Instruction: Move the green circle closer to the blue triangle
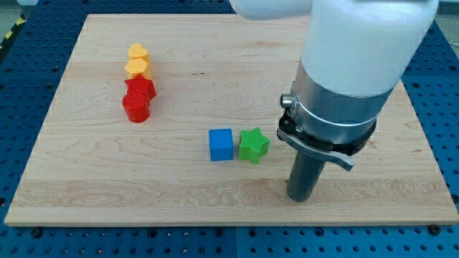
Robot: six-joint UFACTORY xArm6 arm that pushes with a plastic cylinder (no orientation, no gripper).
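Observation:
My tip [299, 198] rests on the wooden board [107, 179] at the lower right. It stands to the right of and a little below a green star [254, 145], apart from it. A blue cube [221, 144] sits just left of the star, almost touching it. No green circle and no blue triangle show in the view. The arm's large white and grey body [351, 64] hides the board's upper right part.
At the upper left, two yellow blocks [137, 61] and two red blocks [138, 99] stand in a tight column, yellow above red. The lowest red one [135, 107] is a cylinder. Blue perforated table [445, 107] surrounds the board.

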